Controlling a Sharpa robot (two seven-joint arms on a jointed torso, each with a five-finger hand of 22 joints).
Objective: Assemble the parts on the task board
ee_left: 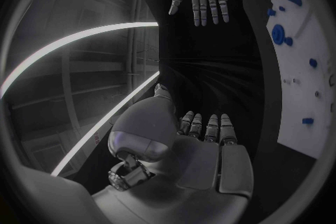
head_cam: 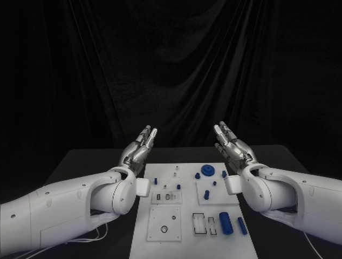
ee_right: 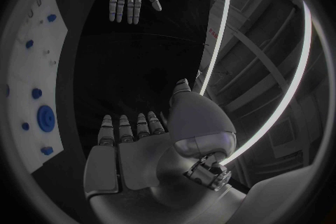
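The silver left hand [head_cam: 139,147] hovers wide and empty beside the flat white task board [head_cam: 188,237] on the black surface [head_cam: 86,162]. Small blue plastic parts [head_cam: 226,223] lie loose across the board, nothing visibly assembled, so it looks barely begun. The silver right hand [head_cam: 233,145] hovers wide and empty too.

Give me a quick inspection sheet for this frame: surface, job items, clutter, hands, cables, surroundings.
Surface: black table, bare on either side of the board.
Job's things: white task board in the middle; blue parts on it, among them a round disc at the far end and two cylinders lying near the right edge.
Clutter: nothing seen.
Hands: left hand and right hand both raised above the board's far end, fingers straight, holding nothing, palms facing each other.
Cables: a thin white cable under the left arm.
Surroundings: black curtain behind the table.
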